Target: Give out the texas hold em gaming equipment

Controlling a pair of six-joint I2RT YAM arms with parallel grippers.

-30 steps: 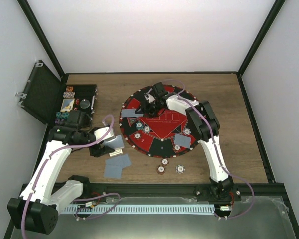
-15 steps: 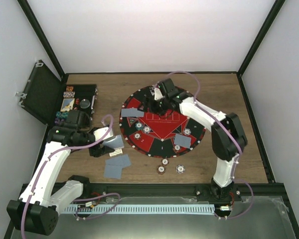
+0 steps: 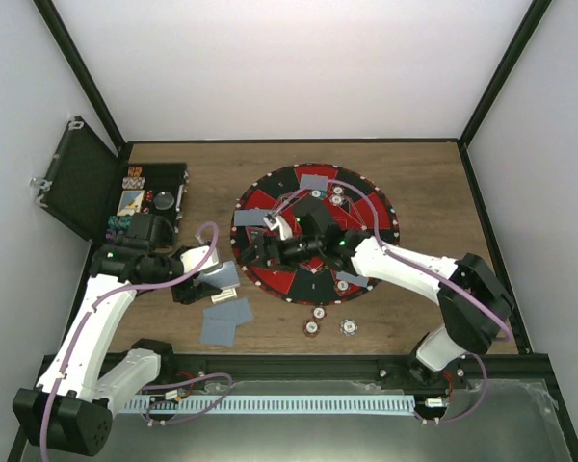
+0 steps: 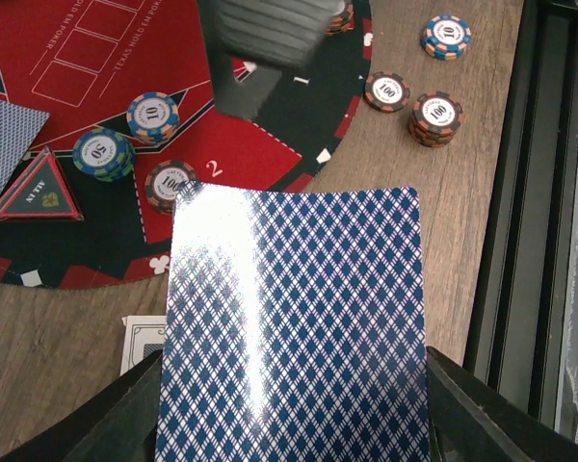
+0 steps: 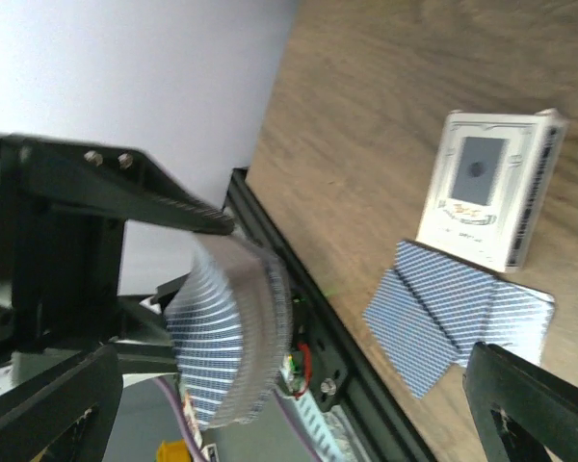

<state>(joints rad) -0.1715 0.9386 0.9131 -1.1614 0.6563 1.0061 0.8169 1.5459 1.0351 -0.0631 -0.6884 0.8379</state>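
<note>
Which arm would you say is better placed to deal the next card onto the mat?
Probably right: the right fingers, open, sit over the mat, facing the cards clamped in the left fingers.

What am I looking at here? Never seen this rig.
Two robot arms bolted to a wooden table. The overhead picture looks down on both; the other two come from cameras on each wrist. On the table: a round poker mat with chips and dealt cards, spare chips and loose cards on the bare wood, and an open black case at the left. The left arm pinches blue-backed cards in its jaws. The right arm reaches across the mat, jaws open and empty.
</note>
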